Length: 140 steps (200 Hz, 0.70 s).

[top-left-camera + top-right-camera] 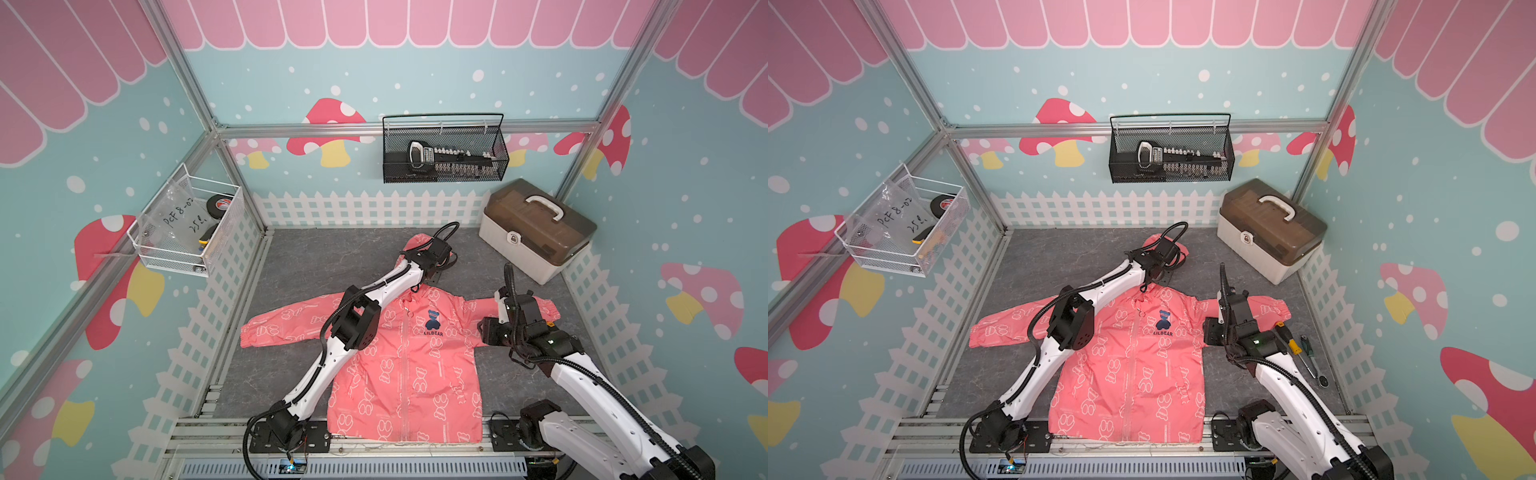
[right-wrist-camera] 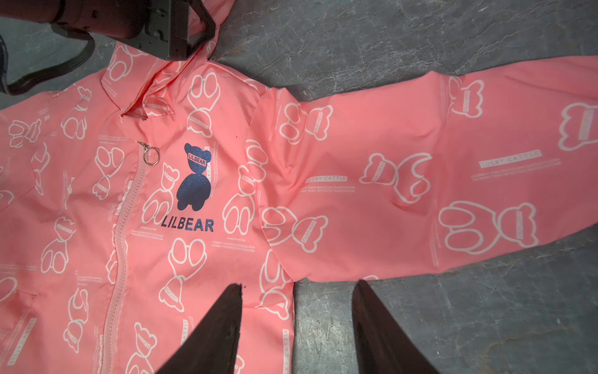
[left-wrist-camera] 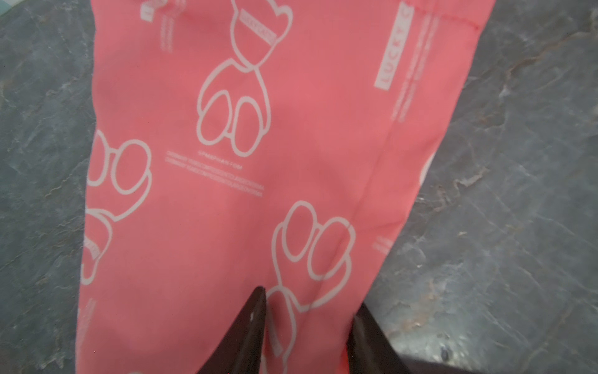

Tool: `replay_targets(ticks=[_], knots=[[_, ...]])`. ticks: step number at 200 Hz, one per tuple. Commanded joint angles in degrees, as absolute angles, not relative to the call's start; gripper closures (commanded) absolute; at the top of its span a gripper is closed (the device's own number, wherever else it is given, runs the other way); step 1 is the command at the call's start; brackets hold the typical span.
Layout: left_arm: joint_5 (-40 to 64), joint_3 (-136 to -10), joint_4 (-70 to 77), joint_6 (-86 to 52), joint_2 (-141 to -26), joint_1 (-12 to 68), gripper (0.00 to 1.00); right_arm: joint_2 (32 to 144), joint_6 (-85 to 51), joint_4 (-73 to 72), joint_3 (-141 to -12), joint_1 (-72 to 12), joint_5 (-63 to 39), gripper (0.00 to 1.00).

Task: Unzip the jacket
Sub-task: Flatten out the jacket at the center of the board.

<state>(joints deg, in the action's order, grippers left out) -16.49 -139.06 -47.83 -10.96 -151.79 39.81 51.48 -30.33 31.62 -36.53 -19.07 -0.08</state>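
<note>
Right wrist view: flat, fully zipped jacket.

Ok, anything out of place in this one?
Yes: a screwdriver and a second metal tool lie loose on the mat beside the right arm. The jacket hem overhangs the front rail.

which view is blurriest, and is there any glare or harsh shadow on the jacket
Left wrist view: softest, with the jacket print smeared and its small text unreadable. Right wrist view: sharper, the LILBEAR logo and zipper ring crisp, though the right gripper fingers are dark and featureless. Both top views: even light on the jacket, no glare, only soft shadows.
</note>
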Motion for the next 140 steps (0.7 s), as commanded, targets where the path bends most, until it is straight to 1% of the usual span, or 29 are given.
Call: replay_targets(ticks=[1,44,66,85,140], knots=[[-17.0,-140.0,-48.8,-10.7,-151.3,38.9,0.62,51.7,-31.1,31.2,-35.2,-18.8,-0.6,0.46],[-16.8,-140.0,-48.8,-9.8,-150.6,38.4,0.68,51.8,-31.3,30.8,-34.8,-18.7,-1.0,0.46],[-16.4,-140.1,-48.8,-9.7,-150.3,38.1,0.68,52.0,-31.4,30.4,-34.6,-18.8,-1.5,0.46],[-16.3,-140.0,-48.8,-9.9,-150.1,37.8,0.65,52.3,-31.5,30.3,-34.5,-18.8,-1.8,0.46],[-17.3,-139.8,-48.7,-10.3,-149.3,37.2,0.66,52.3,-31.5,30.2,-34.0,-18.9,-2.1,0.47]])
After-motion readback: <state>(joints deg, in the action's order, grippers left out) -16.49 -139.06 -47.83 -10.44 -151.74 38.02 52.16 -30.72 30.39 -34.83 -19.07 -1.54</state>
